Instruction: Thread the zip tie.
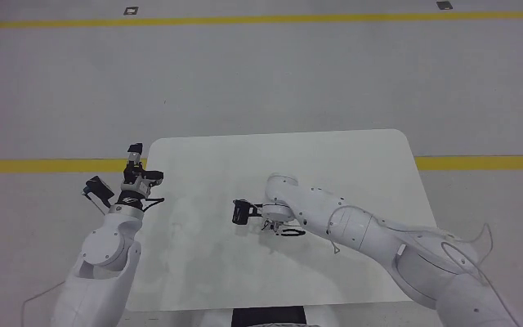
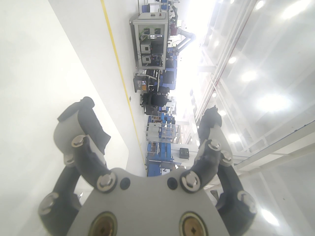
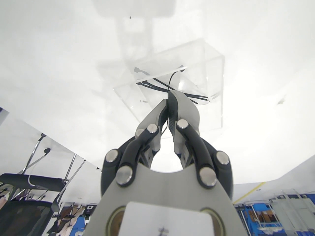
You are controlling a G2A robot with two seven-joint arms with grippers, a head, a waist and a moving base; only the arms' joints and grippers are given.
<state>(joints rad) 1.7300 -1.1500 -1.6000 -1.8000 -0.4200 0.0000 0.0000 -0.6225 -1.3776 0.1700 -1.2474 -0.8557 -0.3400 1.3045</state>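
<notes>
My right gripper (image 3: 170, 95) is shut on a thin black zip tie (image 3: 170, 81), whose end curves up out of the fingertips. It hangs just over a clear plastic box (image 3: 214, 58) that holds a few more black zip ties (image 3: 155, 85), lying crossed. In the top view the right gripper (image 1: 279, 226) is over the middle of the white table (image 1: 343, 159). My left gripper (image 2: 147, 114) is open with nothing between its fingers. It is held at the table's left edge (image 1: 137, 167), pointing away from the robot.
The white table has rounded corners and bare surface around the box. Yellow floor lines (image 1: 261, 20) run behind and beside it. A black chair (image 3: 27, 183) stands off the table near the right arm's side.
</notes>
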